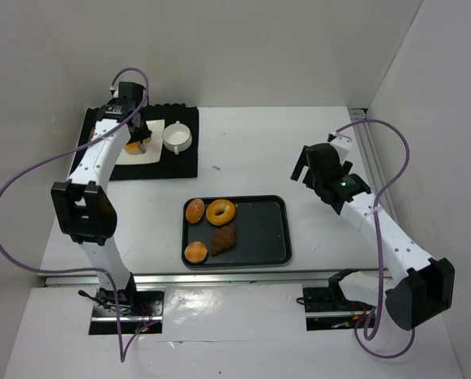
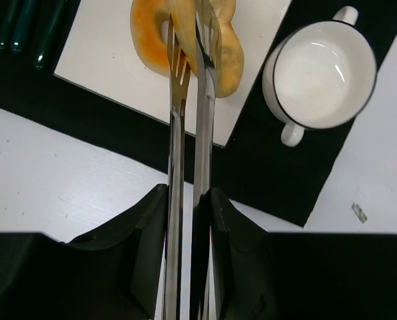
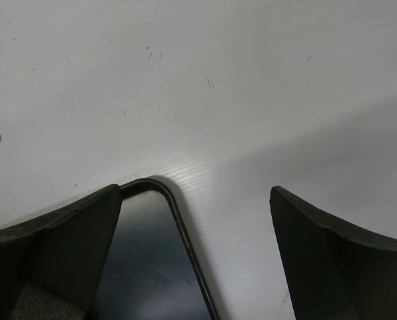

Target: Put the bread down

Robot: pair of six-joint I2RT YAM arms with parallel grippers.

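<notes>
Left gripper (image 2: 188, 220) clamps tongs (image 2: 185, 140) that pinch the bread (image 2: 228, 63) over the plate (image 2: 98, 60), top left. Right gripper (image 3: 195, 207) jaws spread, empty. Risk: bread may cling to the tongs on release and drag off the plate.

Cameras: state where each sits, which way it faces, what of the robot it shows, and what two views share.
Top external: above, behind the arms, looking down on the table; left arm and right arm show.
Left wrist: looks down along tongs clamped in the left gripper to bread over a plate.
Right wrist: looks down at table and tray corner between fingers of the open right gripper.
Shared: top and right wrist show the tray.
</notes>
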